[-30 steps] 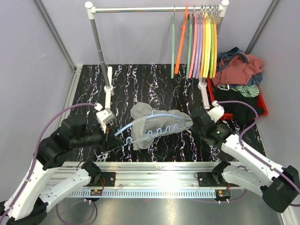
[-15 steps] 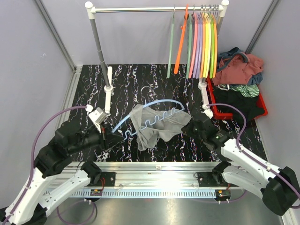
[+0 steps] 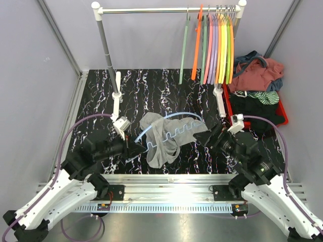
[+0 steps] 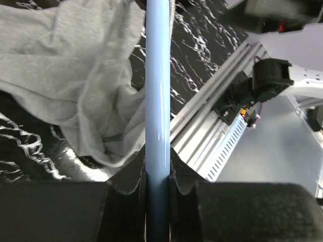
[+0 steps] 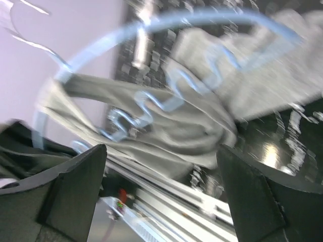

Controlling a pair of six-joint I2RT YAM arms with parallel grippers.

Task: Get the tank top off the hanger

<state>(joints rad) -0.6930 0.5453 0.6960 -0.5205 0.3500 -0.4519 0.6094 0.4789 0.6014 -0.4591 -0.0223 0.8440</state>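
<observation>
A grey tank top is draped over a light blue hanger lifted above the black marbled table. My left gripper is shut on the hanger's left end. In the left wrist view the blue bar runs straight up between the jaws of that gripper, with the cloth bunched to its left. My right gripper stands open just right of the garment, holding nothing. In the blurred right wrist view this gripper has wide-apart fingers, and beyond them lie the tank top and hanger.
A clothes rail at the back carries several coloured hangers. A red bin heaped with clothes sits at the right. White rack posts stand on the table. An aluminium rail runs along the near edge.
The right gripper has opened, let go of the tank top's right edge and drawn back. The left gripper has carried the hanger rightward. The cloth has slumped toward the hanger's left.
</observation>
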